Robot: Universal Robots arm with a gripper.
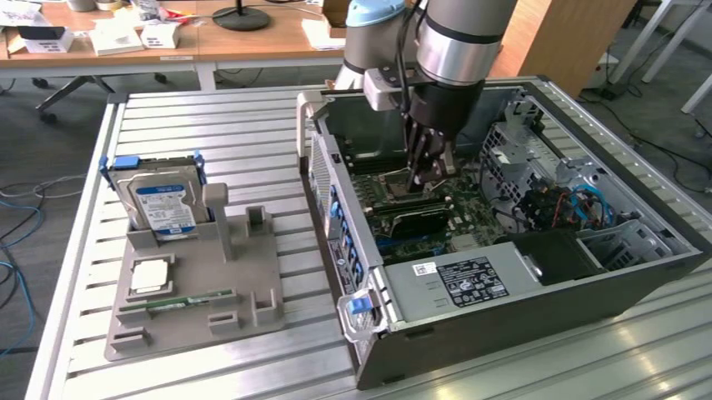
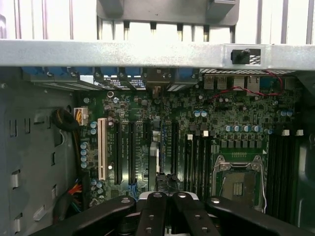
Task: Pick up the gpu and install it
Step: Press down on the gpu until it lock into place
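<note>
**Apparently at the slot: gpu under closed fingers, seating risk**

Risks, as I judge them from here:
- The gpu (image 1: 428,223) stands on edge on the motherboard (image 2: 236,123), inside the open computer case (image 1: 501,333), just below the gripper (image 1: 428,182). If its connector edge is not lined up with a slot, downward force could bend the card or stress the board.
- I can't tell whether the card is fully seated. One end riding high would leave it tilted.
- The open CPU socket (image 2: 238,179) lies near the fingers' path, and a sideways slip could catch its pins.
- Cables and drive cages crowd the case toward the exterior view's right, so there is little room for the wrist to swing.

Fingers (image 2: 153,211): pressed together, no gap visible in the wrist view. They are by the card's upper edge. Whether they pinch that thin edge, bear down on it or are only above it, I can't tell.

The grey parts holder (image 1: 189,292) outside the case carries the hard drive (image 1: 162,204).
</note>
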